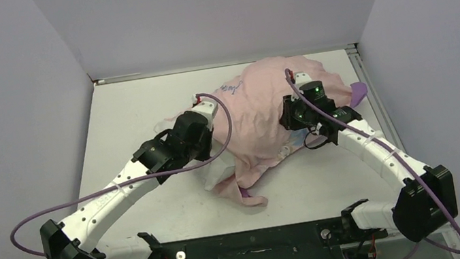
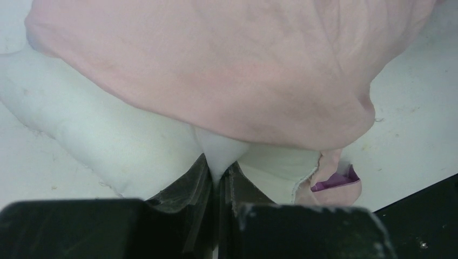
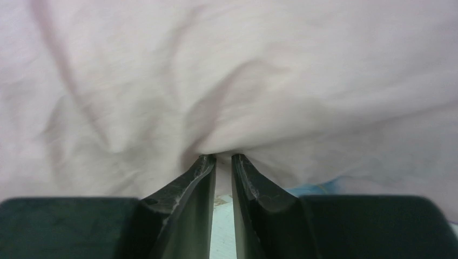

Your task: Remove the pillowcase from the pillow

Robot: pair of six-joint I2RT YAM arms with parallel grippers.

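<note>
left fingers [image 2: 190,186] pinching a fold of white pillow [image 2: 108,135], right fingers [image 3: 190,181] slightly open and empty, pink pillowcase [image 3: 243,65] bunched above their tips

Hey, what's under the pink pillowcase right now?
The white pillow pokes out from the pillowcase's near-left edge, where the left gripper pinches it. The rest of the pillow is covered by the cloth, so how far it reaches underneath cannot be seen.

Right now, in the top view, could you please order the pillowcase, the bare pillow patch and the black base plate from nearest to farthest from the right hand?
1. pillowcase: right beside the right hand, back right.
2. pillow: bare white patch, to the hand's left and nearer the front.
3. black base plate: front edge, centre.
</note>
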